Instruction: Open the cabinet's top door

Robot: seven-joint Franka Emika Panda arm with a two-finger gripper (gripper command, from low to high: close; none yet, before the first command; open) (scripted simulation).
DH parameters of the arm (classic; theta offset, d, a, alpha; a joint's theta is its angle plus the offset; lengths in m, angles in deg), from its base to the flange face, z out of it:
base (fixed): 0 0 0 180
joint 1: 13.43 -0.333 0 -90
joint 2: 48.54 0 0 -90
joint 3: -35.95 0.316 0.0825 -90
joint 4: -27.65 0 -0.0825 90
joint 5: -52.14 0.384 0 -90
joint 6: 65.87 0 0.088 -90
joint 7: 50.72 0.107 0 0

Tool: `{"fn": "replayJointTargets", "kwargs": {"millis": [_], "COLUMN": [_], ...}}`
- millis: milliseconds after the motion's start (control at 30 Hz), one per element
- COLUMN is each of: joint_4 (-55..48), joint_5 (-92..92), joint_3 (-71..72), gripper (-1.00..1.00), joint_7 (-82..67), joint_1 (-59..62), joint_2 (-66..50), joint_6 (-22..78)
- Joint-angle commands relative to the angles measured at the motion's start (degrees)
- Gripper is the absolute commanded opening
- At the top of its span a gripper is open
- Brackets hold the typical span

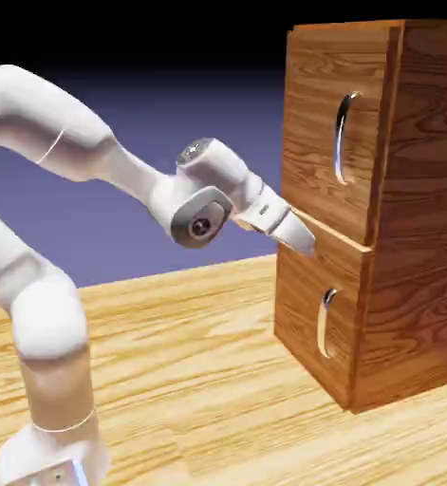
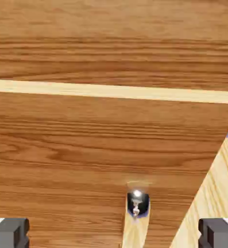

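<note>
Exterior view: cabinet [image 1: 412, 190] at right; top door [image 1: 312, 128] above lower door [image 1: 307, 294], closed. Gripper [image 1: 301, 237] near seam between doors.

Hand view: fingers [image 2: 10, 233] spread wide, holding nothing; lower handle [image 2: 137, 206] between them.

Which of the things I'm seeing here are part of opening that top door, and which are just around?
Part of the job:
- the cabinet
- its top door
- the top door's curved silver handle
- the white robot arm with its open fingers

Just around:
- the lower door
- the lower door's smaller handle
- the wooden table
</note>
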Motion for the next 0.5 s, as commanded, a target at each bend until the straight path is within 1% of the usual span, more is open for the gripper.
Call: {"fn": "replayJointTargets", "kwargs": {"millis": [0,467], "joint_4": [-0.43,-6.39], "joint_5": [-2.5,-37.38], "joint_3": [-0.7,-10.49], "gripper": [0.0,0.0], "joint_7": [2.05,30.71], "joint_1": [-0.69,-10.4], "joint_2": [0.25,3.8], "joint_6": [0.1,1.51]}}
